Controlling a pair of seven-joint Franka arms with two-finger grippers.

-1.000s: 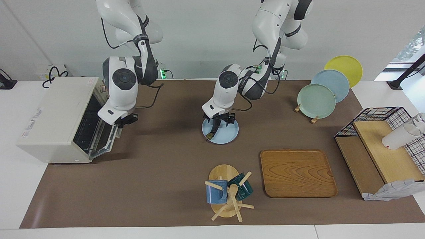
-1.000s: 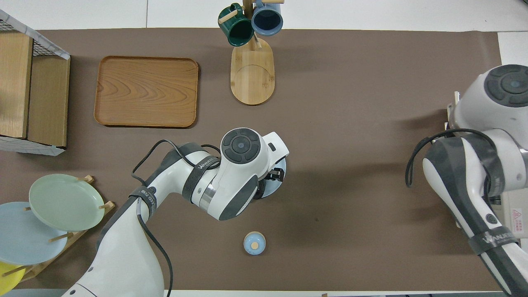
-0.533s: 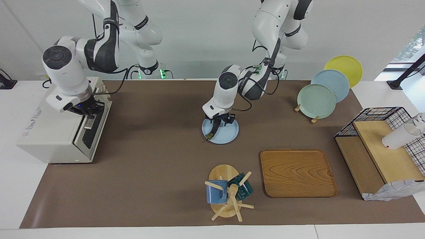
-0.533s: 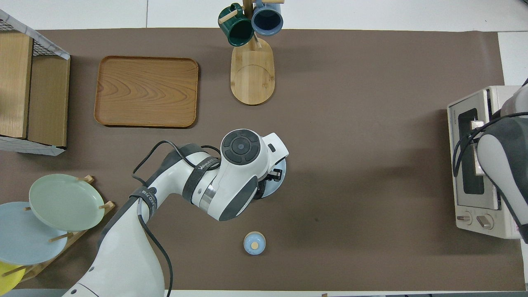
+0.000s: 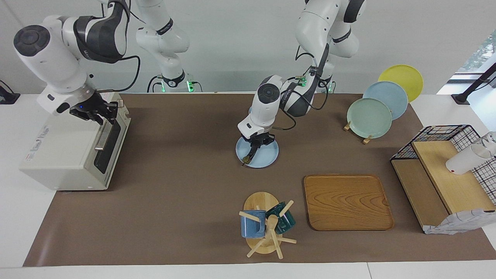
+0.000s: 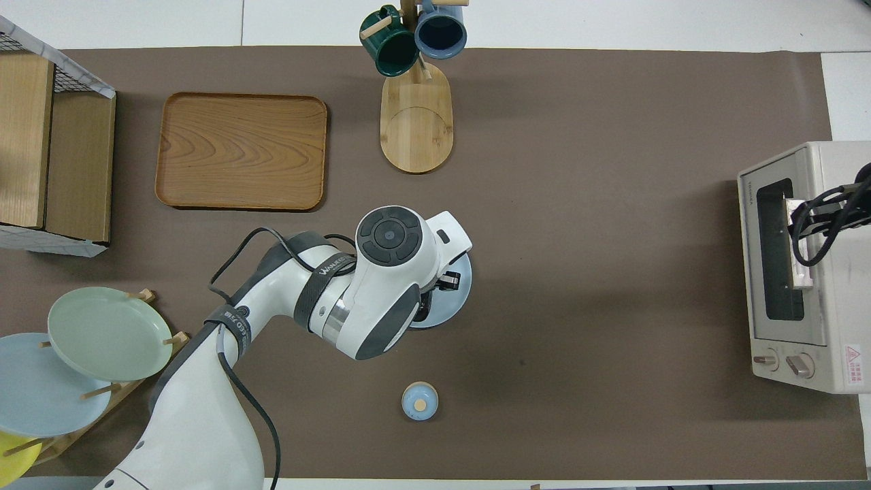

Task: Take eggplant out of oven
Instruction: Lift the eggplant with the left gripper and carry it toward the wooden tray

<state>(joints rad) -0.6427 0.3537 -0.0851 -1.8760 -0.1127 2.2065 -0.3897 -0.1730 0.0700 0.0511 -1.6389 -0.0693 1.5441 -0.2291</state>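
Eggplant [image 5: 250, 152] lies on the blue plate [image 5: 267, 157] mid-desk, oven [image 5: 69, 147] door shut, left tool [image 5: 256, 144] apparently clamped on it, right tool [image 5: 95, 110] over the oven, fingers unreadable: you should keep hold of it and lift straight up, brown mat [image 5: 186, 186] being open around it.

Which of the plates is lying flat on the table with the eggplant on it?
The light blue plate under the left gripper, with the eggplant on it. The green, blue and yellow plates stand tilted in the wooden rack.
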